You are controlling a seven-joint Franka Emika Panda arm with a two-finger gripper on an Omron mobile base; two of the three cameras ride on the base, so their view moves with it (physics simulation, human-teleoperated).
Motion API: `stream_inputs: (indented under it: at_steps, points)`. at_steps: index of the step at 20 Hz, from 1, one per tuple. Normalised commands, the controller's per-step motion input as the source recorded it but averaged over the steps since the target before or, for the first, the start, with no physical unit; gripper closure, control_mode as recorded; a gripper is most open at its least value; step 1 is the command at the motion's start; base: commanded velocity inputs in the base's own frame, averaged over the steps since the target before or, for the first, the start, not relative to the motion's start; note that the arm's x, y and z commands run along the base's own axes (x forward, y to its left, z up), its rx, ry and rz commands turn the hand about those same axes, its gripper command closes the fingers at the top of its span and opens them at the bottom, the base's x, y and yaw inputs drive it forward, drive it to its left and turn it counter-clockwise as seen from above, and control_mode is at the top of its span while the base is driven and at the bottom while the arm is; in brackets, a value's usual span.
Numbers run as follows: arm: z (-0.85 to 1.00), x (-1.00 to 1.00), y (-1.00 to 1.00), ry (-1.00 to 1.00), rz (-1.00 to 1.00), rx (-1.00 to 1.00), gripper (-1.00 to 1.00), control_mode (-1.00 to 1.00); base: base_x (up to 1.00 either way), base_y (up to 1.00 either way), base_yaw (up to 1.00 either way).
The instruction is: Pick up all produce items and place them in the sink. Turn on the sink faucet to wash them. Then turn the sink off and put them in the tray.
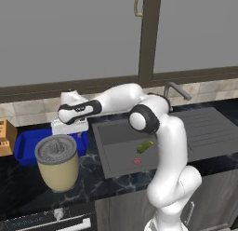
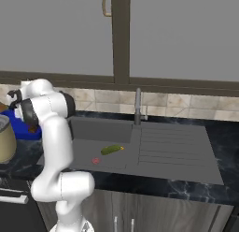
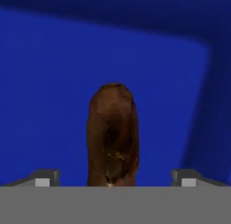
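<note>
DONE: brown produce item (image 3: 112, 136) was seen on tray (image 3: 49, 96) floor, between tips of claw (image 3: 113, 178), which was spread wide, nothing gripped | LEFT: green produce item (image 1: 145, 146) was lying in sink (image 1: 116, 132) w/ faucet (image 2: 138, 106) behind; est. 1 of 2 trayed.

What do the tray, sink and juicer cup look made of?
Tray: glossy bright blue, likely moulded plastic, with a uniform colour and rounded rim. Sink: matte dark grey, the same as its ribbed drainboard, either composite or coated metal. Juicer cup: matte beige body with a grey ribbed top, probably plastic.
</note>
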Motion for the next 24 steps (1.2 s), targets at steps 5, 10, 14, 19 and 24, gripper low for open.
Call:
stream_inputs:
  at_steps: [5, 10, 14, 19, 24]
  points:
    - [0.76, -0.34, -0.48, -0.16, -0.01, 0.0, -1.0, -1.0, 0.0, 0.0, 0.0]
    - [0.42, -0.24, -0.84, -0.03, -0.09, 0.0, -1.0, -1.0, 0.0, 0.0, 0.0]
    - [0.16, -0.13, -1.0, 0.0, -0.17, 0.01, -1.0, -1.0, 0.0, 0.0, 0.0]
    - [0.01, -0.03, -1.0, 0.01, -0.22, 0.03, -1.0, -1.0, 0.0, 0.0, 0.0]
    - [0.0, 0.0, -0.99, 0.02, -0.25, 0.02, -1.0, -1.0, 0.0, 0.0, 0.0]
